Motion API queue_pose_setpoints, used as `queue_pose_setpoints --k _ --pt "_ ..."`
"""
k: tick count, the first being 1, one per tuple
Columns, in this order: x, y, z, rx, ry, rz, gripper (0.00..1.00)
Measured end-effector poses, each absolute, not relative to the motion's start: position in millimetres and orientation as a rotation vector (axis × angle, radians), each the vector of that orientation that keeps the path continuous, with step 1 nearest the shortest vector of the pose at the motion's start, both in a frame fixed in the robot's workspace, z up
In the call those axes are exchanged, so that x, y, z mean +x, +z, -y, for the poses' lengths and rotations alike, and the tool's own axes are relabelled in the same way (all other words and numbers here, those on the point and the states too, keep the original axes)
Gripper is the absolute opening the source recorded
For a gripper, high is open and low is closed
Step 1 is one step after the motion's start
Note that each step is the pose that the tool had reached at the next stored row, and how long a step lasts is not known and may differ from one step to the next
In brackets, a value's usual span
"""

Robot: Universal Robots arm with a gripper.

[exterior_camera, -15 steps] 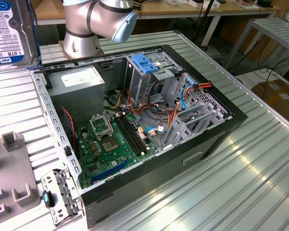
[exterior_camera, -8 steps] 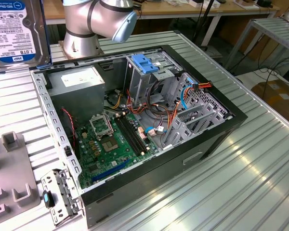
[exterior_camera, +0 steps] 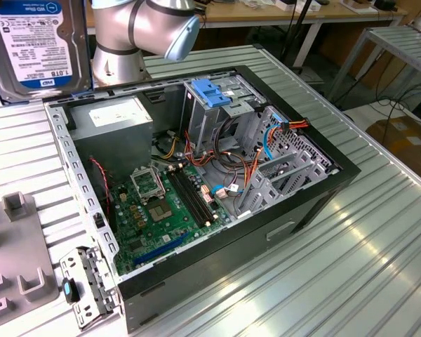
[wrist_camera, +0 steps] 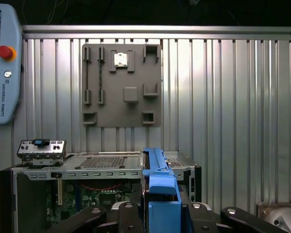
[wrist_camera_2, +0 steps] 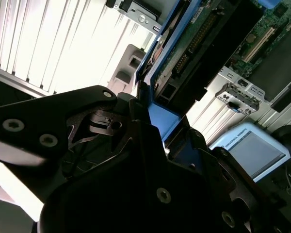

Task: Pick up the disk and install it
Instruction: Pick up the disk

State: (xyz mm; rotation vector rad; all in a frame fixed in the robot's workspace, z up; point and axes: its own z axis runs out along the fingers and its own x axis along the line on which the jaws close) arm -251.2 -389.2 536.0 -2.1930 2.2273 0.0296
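The disk (exterior_camera: 35,42) hangs high at the exterior view's upper left, above the table beside the open computer case (exterior_camera: 316,203), with its white, blue-banded label facing the camera. In the first wrist view the disk's blue carrier frame (wrist_camera: 157,179) stands edge-on between the black fingers (wrist_camera: 128,218) of my gripper (wrist_camera: 160,213), which is shut on it. The second wrist view shows the disk's green circuit-board underside (wrist_camera_2: 194,43) reaching away from the gripper (wrist_camera_2: 157,126). Inside the case a tall grey drive cage with a blue cap (exterior_camera: 214,95) stands at the back.
A grey power-supply box (exterior_camera: 119,119) fills the case's rear corner; the motherboard (exterior_camera: 161,210) and loose cables lie below. A grey fixture plate (exterior_camera: 14,246) and a small metal bracket (exterior_camera: 88,281) rest on the ribbed table at the exterior view's left. A teach pendant (wrist_camera: 2,63) lies beyond.
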Motion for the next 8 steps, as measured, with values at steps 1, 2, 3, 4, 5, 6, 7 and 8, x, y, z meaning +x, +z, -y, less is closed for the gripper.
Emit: queue_pose_setpoints --k 1,2,3,4,5,6,7,8 --pt "-249 536 389 -2.193 0.03 -2.227 0.37" --pt "-244 536 389 -2.193 0.03 -2.227 0.37" --pt "-241 536 389 -2.193 0.03 -2.227 0.37" --pt "-238 536 389 -2.193 0.03 -2.227 0.37" --pt "-235 536 389 -2.193 0.03 -2.227 0.37" --pt "-233 536 389 -2.193 0.03 -2.227 0.37" --pt "-230 536 390 -2.193 0.03 -2.227 0.37" --pt "-226 536 390 -2.193 0.03 -2.227 0.37"
